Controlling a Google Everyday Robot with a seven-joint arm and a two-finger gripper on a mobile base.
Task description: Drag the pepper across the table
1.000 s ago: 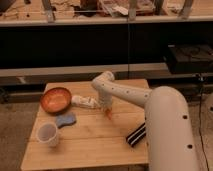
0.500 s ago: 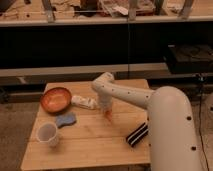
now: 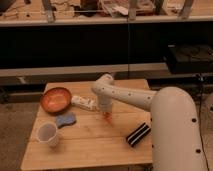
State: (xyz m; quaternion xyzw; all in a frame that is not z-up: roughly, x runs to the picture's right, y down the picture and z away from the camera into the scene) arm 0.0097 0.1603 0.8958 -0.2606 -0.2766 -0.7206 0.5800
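Camera view, the only 1: the arm reaches in from the right and bends down over the middle of the counter [image 3: 90, 145]. The gripper [image 3: 106, 113] points straight down, its tip at the counter surface. A small orange bit, which I take to be the pepper [image 3: 107, 116], shows right at the tip, near the counter's middle and slightly toward the back. Whether the gripper grips the pepper or only presses on it, I cannot tell.

To the left lie a white packet [image 3: 83, 103] just beside the arm, a blue sponge [image 3: 65, 120], an orange bowl [image 3: 55, 99] and a white cup [image 3: 47, 134]. A black bar [image 3: 137, 134] lies to the right front.

Judged from this, the drag goes best low and slow, with steady downward contact so the pepper slides rather than rolls free. The bare wood toward the front looks the safest path. Going left risks shoving the packet; going right front risks the bar.
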